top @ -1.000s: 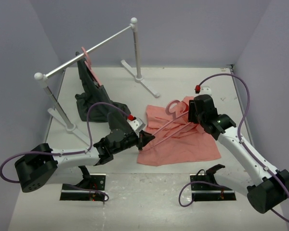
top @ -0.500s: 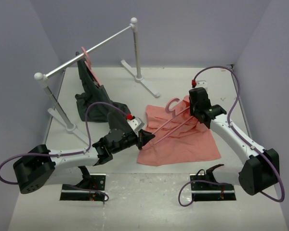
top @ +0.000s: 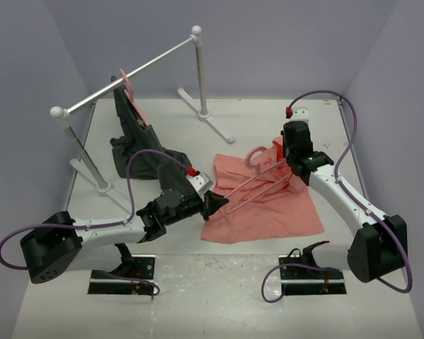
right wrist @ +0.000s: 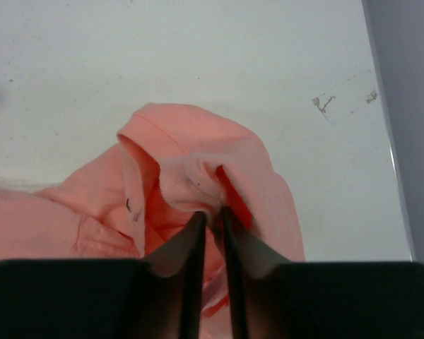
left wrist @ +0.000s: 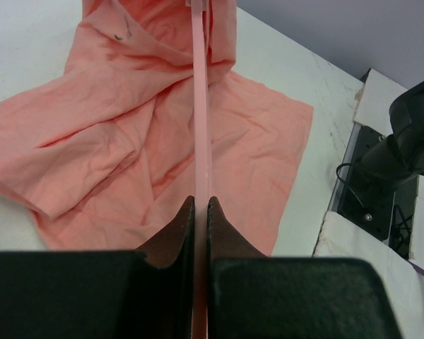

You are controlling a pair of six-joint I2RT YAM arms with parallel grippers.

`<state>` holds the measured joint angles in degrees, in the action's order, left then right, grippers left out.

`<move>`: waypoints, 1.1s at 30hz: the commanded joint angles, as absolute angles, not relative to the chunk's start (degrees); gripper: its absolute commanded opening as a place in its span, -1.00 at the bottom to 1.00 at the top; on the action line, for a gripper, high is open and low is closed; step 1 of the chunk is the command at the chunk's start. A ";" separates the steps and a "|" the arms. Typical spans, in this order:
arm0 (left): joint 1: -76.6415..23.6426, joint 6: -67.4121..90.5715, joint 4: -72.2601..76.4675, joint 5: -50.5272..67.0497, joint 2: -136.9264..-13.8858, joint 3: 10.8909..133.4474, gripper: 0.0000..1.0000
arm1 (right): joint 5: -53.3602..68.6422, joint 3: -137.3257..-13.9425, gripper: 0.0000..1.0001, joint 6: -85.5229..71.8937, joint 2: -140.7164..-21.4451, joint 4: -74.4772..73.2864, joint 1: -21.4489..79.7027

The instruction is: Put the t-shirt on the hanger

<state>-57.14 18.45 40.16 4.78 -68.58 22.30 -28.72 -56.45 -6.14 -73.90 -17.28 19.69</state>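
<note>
At the middle of the table [top: 268, 120], the left gripper [left wrist: 201, 203] has its jaws closed on the pink hanger [left wrist: 201, 106], whose bar runs straight out over the salmon t-shirt [left wrist: 254, 141]. The right gripper [right wrist: 212, 214] pinches a raised shirt fold near the hook. Best approach: steady the hanger and draw the fold over its shoulder slowly.

Bright, even overhead light; soft shadows, no glare; wrist views blur near claw fingers.

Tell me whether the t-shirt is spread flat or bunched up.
Bunched up: the t-shirt lies rumpled in folds on the table, and the right tool pinches a raised fold of it.
</note>
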 commanded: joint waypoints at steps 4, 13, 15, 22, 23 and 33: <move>-57.48 17.83 46.22 7.03 -69.03 25.19 -1.00 | -23.44 -57.16 -1.00 -4.07 -75.85 -12.38 17.84; -57.47 19.22 44.24 0.31 -69.70 26.28 -1.00 | -20.93 -58.40 -1.00 -6.66 -73.00 -17.30 17.67; -57.48 19.47 44.26 -0.56 -69.88 26.42 -1.00 | -17.68 -58.29 -1.00 -8.05 -71.75 -18.39 17.75; -57.48 20.93 42.40 -3.80 -71.63 27.92 -1.00 | -10.52 -56.75 -1.00 -11.31 -65.22 -20.92 18.28; -57.48 20.98 42.56 -3.91 -71.63 27.82 -1.00 | -10.06 -56.65 -1.00 -11.57 -64.50 -21.34 18.28; -57.48 20.06 52.08 7.52 -69.03 24.68 -1.00 | -7.37 -62.52 -1.00 -11.29 -64.96 -28.97 18.86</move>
<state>-57.14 20.55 41.82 0.46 -71.39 24.94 -9.10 -56.72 -10.93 -63.70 -24.40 18.28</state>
